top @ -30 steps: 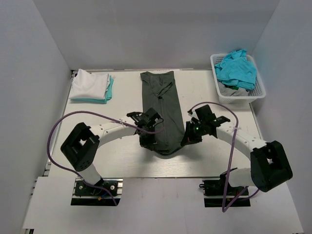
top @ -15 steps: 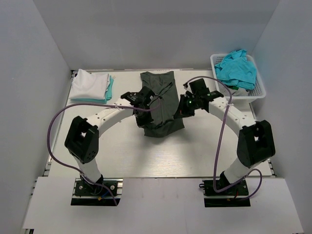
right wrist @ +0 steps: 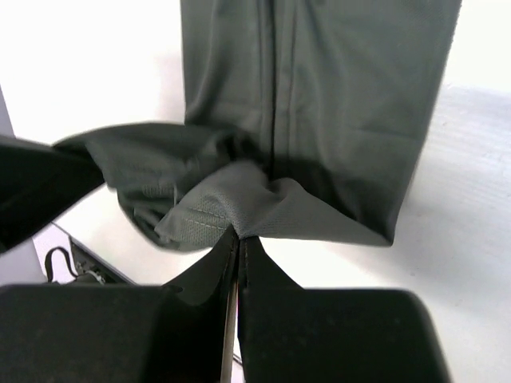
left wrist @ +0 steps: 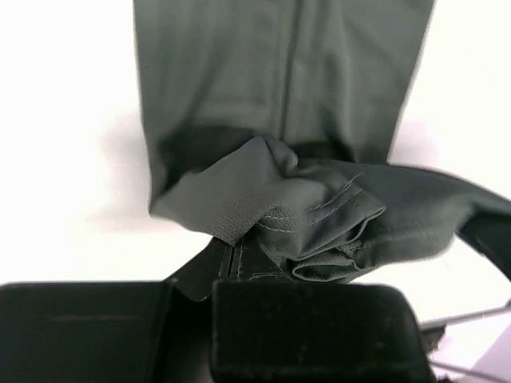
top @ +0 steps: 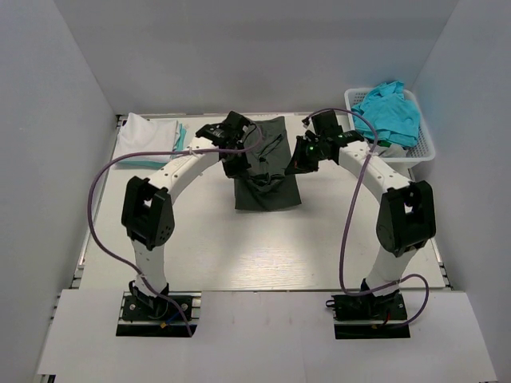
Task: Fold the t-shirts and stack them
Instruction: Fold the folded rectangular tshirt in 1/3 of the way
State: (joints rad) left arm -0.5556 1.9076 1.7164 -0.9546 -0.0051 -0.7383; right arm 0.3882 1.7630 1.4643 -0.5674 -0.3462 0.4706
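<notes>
Charcoal t-shirt (top: 267, 195), hem pinched in both end effectors (left wrist: 233, 251) (right wrist: 238, 239)

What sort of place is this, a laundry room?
Probably a robotics lab test cell, not a laundry room: plain grey walls box in a white table, with the left arm and right arm bolted at its near edge.

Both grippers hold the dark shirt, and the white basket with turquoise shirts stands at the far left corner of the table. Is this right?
Not quite. The white basket with the turquoise shirts stands at the far right corner, as the top external view shows. The left gripper and the right gripper do both hold the dark shirt.
</notes>
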